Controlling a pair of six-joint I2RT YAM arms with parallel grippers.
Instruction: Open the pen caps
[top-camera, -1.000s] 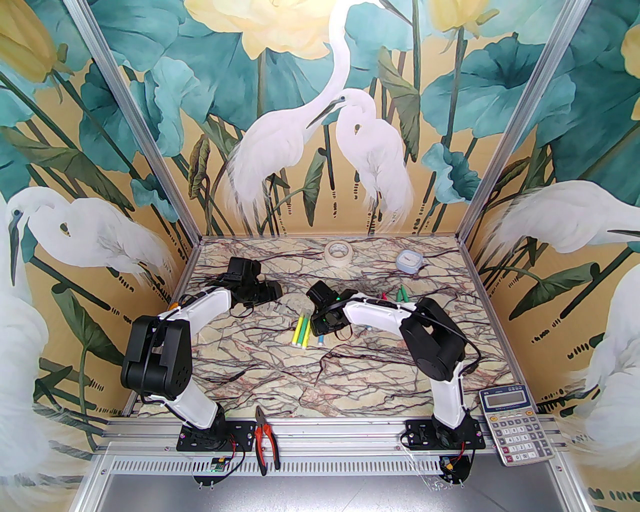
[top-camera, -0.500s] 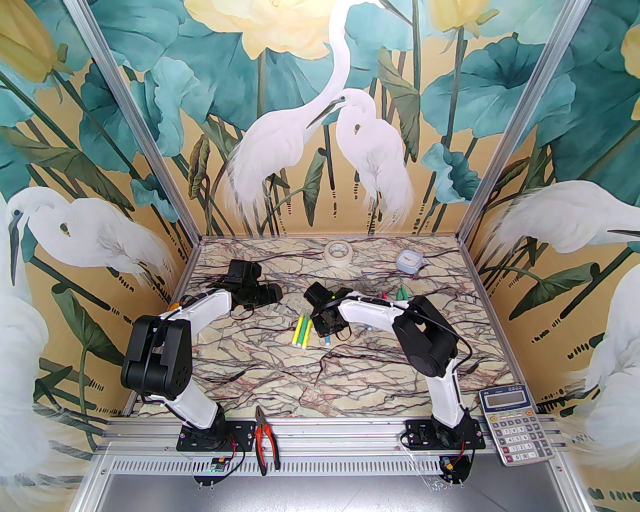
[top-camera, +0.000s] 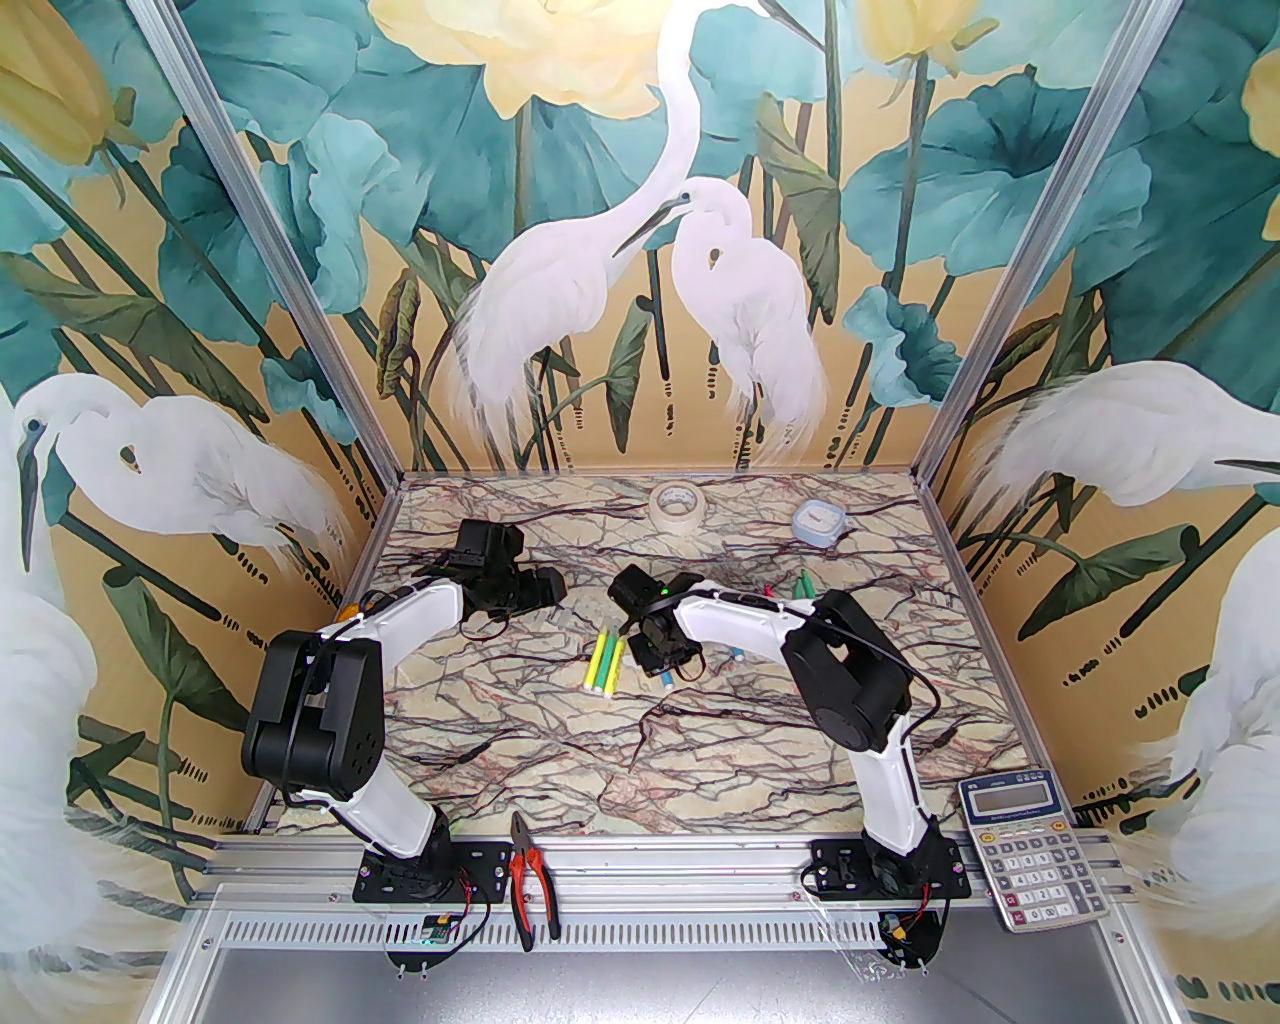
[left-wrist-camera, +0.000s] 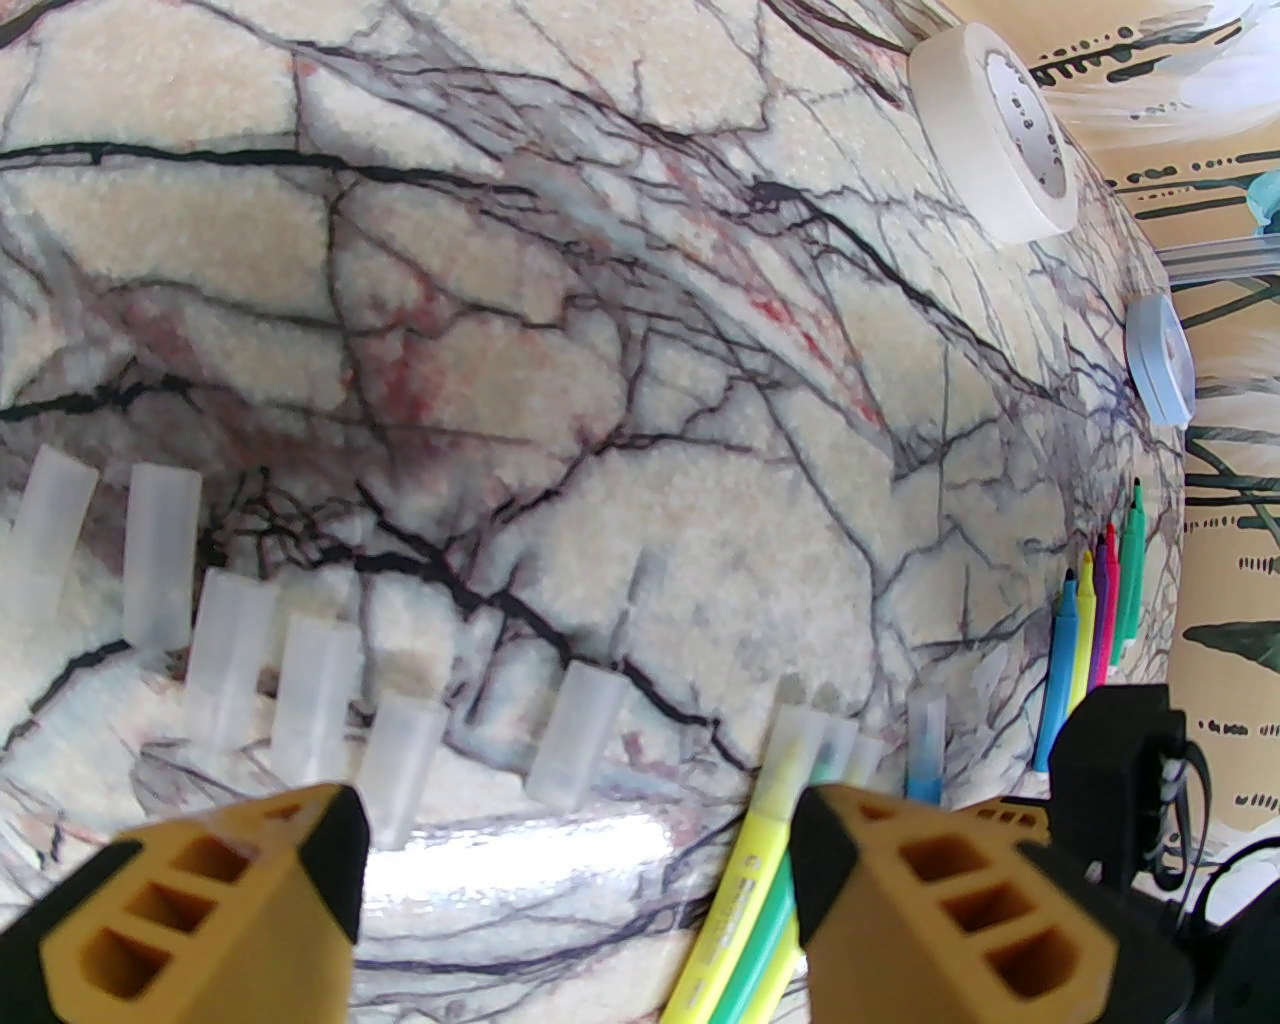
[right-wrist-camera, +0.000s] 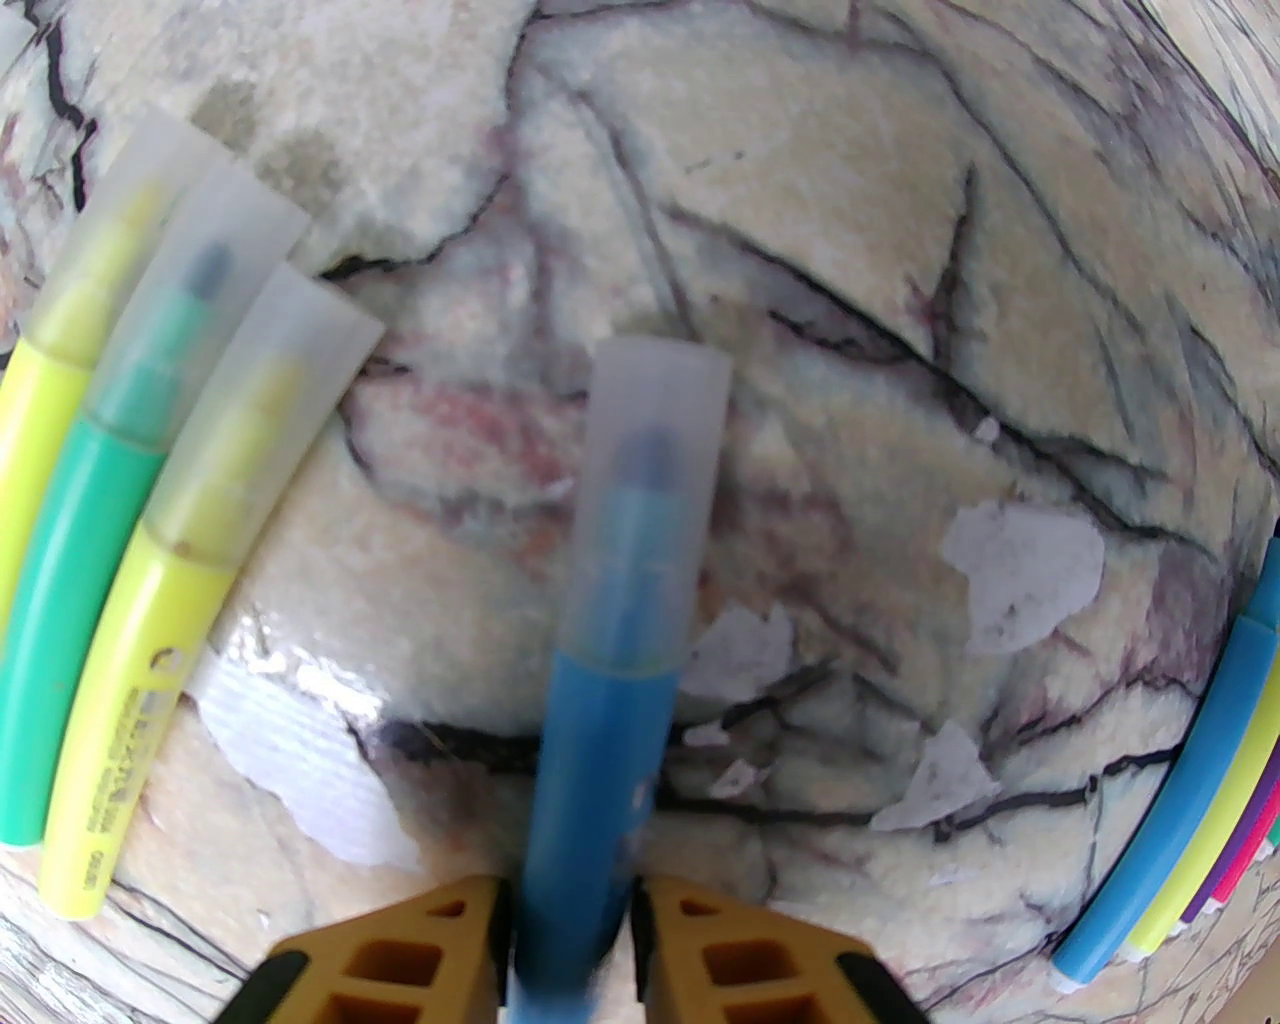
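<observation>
Cap (right-wrist-camera: 655, 450) is sitting on the blue marker (right-wrist-camera: 600, 700), sticking out ahead of the right gripper (right-wrist-camera: 572, 900), which we're clamping on its barrel. Three capped markers (right-wrist-camera: 100, 560) are lying left of it. We're holding the left gripper (left-wrist-camera: 575, 860) wide open, empty; loose caps (left-wrist-camera: 310, 690) just ahead.

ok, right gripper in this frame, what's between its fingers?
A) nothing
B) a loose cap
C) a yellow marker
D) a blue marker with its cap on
D: in the right wrist view the right gripper is closed on the body of the blue marker, and the translucent cap sits on the marker's tip.
</observation>
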